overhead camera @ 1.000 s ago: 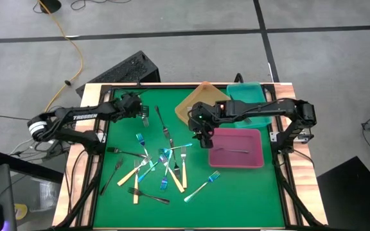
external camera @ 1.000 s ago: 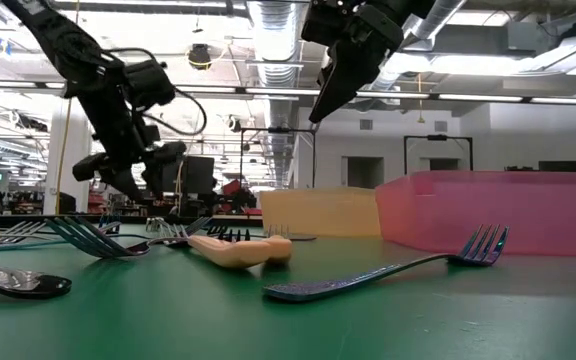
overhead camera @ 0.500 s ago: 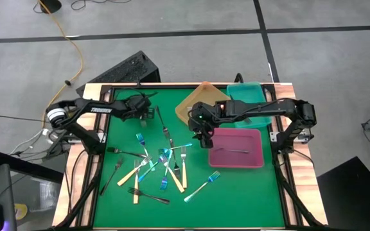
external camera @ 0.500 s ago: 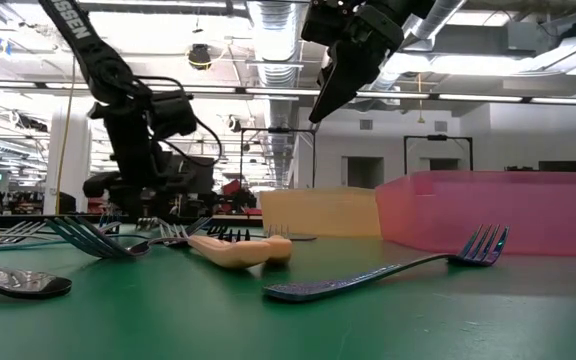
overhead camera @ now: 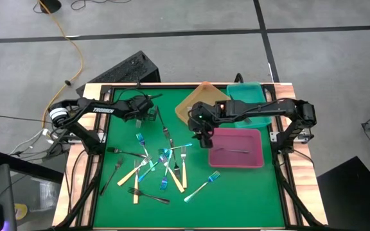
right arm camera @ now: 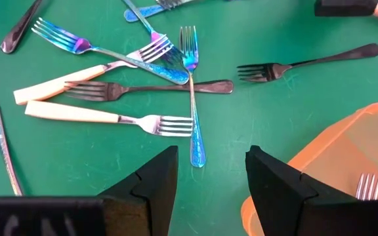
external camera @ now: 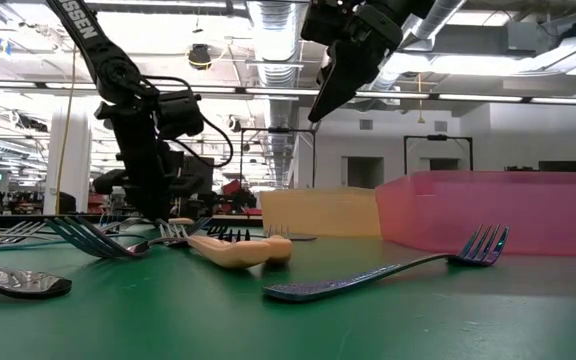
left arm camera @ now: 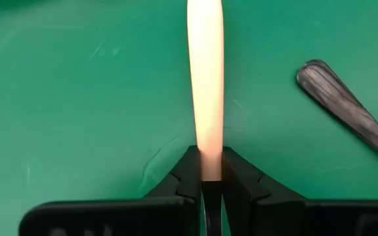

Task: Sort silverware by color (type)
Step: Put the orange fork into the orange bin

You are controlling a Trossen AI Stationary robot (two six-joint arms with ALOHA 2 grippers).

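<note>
Forks of cream, iridescent blue and black lie jumbled mid-surface (overhead camera: 236, 192), awaiting sorting. Beyond them the left tool (left arm camera: 209, 172), low at the surface's far left, now pinches a cream-handled fork (left arm camera: 205, 78) near its middle, likely for lifting; a second ago its fingers stood spread. The right tool (right arm camera: 210, 172) hovers spread beside the orange tray (overhead camera: 198, 102), unmoved.
</note>
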